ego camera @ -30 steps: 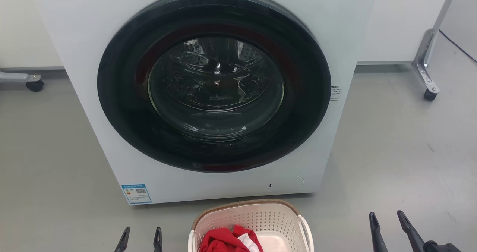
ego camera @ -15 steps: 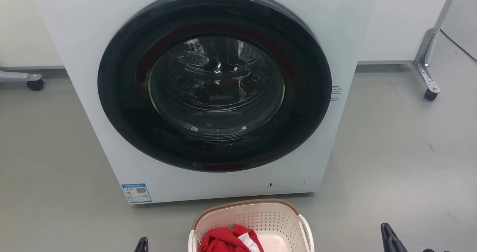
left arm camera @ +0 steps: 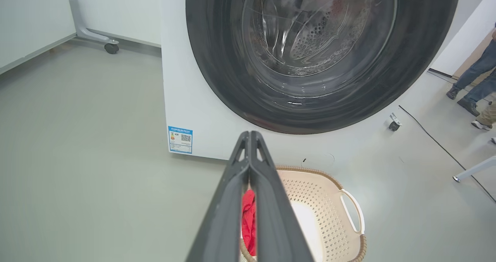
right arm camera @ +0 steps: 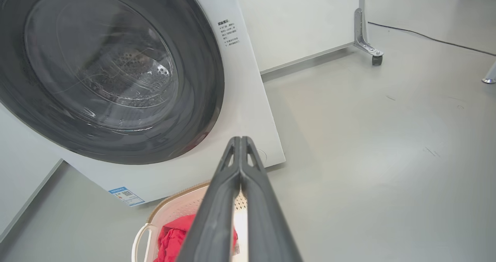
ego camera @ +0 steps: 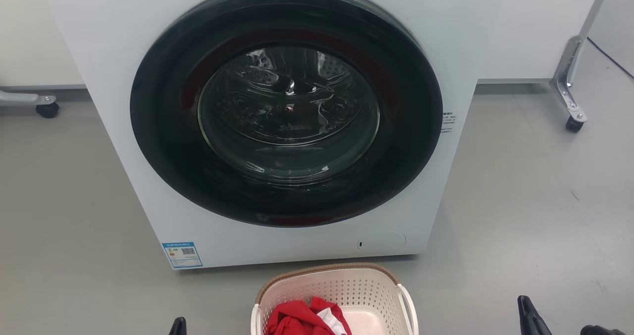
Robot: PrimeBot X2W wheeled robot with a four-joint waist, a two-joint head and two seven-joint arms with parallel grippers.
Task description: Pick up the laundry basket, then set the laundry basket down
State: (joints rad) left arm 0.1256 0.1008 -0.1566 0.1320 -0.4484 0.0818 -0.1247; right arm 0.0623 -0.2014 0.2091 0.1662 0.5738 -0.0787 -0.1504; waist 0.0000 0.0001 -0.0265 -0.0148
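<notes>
Cream plastic standing flat on the grey floor [ego camera: 520, 201]: basket [ego camera: 346, 289] sitting just before the washer [ego camera: 99, 52], near its closed door but apart from it, and carrying a red cloth [ego camera: 297, 321] inside. Not being held by either gripper, with white handles [ego camera: 409, 307] hanging free on both sides. Fitting two stages alike: waiting to be lifted, or resting after being set down again, with nothing here settling which. Left gripper [left arm camera: 250, 135] hovering off the basket's left side, pointing forward and down toward the washer's foot, fingers pressing together at the tips and gripping nothing. Right gripper [right arm camera: 240, 140] hovering off the basket's right side, likewise aiming at the washer's lower corner, fingers meeting at the tips and carrying nothing. Showing in the head view as dark tips at the bottom edge, the left one near the basket and the right one well apart from it.
</notes>
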